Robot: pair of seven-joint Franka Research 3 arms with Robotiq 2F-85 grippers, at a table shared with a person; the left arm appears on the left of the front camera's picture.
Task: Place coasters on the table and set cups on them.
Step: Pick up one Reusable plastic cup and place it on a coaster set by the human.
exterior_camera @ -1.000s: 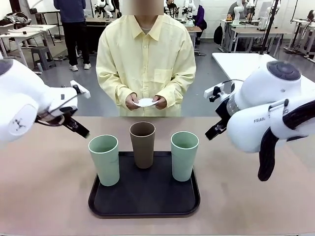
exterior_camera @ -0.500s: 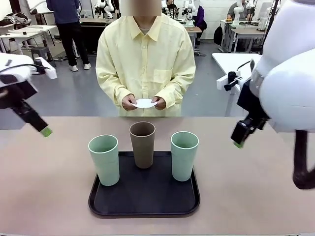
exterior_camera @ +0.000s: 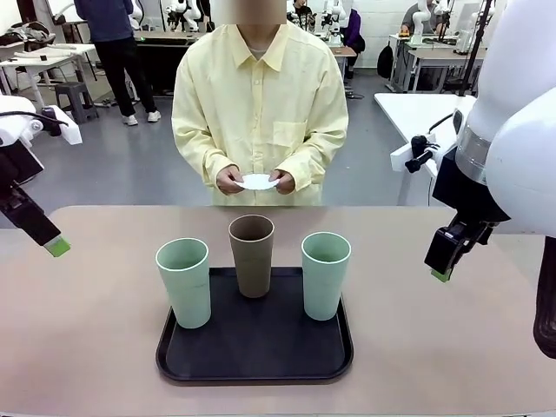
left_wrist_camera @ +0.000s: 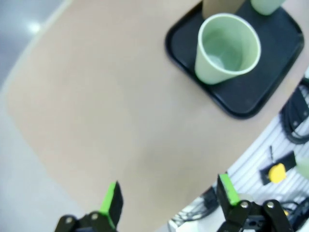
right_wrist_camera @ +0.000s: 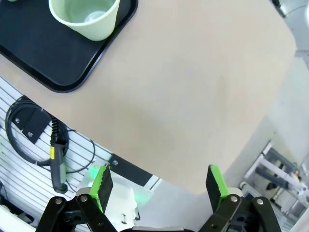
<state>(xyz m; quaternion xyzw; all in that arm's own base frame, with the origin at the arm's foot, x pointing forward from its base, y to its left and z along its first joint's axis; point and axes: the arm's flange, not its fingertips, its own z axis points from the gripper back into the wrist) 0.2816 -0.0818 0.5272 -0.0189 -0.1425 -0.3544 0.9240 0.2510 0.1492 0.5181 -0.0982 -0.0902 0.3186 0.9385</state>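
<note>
No coaster is down yet: the person (exterior_camera: pixel 259 104) holds the thin, lacy paper coasters (exterior_camera: pixel 257 182) above the matte beige surface (exterior_camera: pixel 87 339), the smooth tapered cups (exterior_camera: pixel 252 255) wait on the black tray (exterior_camera: pixel 254 358), and the left hand (left_wrist_camera: pixel 169 195) and right hand (right_wrist_camera: pixel 158 186) hover spread, empty, so laying one flat likely comes next.

Three tall matte cups stand upright and empty on a black tray (exterior_camera: pixel 252 358) on the beige-pink table (exterior_camera: pixel 87 330): a mint green left cup (exterior_camera: pixel 183 282), a brown middle cup (exterior_camera: pixel 252 256) and a mint green right cup (exterior_camera: pixel 326 275). The white round paper coasters (exterior_camera: pixel 257 182) are held flat in a person's hands (exterior_camera: pixel 282 182), beyond the table's far edge.
</note>
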